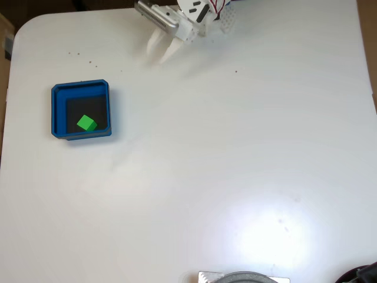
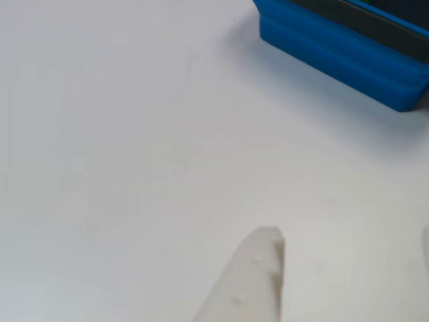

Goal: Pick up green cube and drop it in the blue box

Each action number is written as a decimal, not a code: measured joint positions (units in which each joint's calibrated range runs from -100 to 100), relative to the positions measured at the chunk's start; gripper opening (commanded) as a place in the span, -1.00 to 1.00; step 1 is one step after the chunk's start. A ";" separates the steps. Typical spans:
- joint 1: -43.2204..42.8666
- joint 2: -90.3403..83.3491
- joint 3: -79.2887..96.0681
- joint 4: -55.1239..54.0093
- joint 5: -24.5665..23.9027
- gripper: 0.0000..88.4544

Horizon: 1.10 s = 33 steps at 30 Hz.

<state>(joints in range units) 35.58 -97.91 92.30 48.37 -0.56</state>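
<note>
In the fixed view the green cube (image 1: 86,123) lies on the dark floor of the blue box (image 1: 58,112), toward its front, at the left of the white table. My gripper (image 1: 155,57) hangs at the table's top edge, well to the right of and beyond the box, open with nothing between its white fingers. In the other view one white finger (image 2: 255,275) rises from the bottom edge and a sliver of the second shows at the right edge. The blue box's outer wall (image 2: 335,47) fills the top right corner there; the cube is hidden.
The white table (image 1: 235,147) is bare between the gripper and the box. A grey round object (image 1: 244,277) sits at its bottom edge and a dark one (image 1: 360,274) at the bottom right corner. A few dark specks (image 1: 76,54) dot the top left.
</note>
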 measured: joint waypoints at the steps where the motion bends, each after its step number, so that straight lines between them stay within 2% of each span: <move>1: -0.43 0.00 0.09 0.00 -0.05 -0.57; 12: -3.84 -0.08 6.89 -8.44 -0.93 -0.57; 26: -15.14 -0.08 7.07 -8.94 -1.90 -0.58; 29: -18.34 -0.08 7.07 -8.94 -1.90 -0.66; 33: -21.47 -0.08 7.07 -8.94 -1.90 -0.88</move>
<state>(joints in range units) 14.11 -97.99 99.37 39.43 -2.47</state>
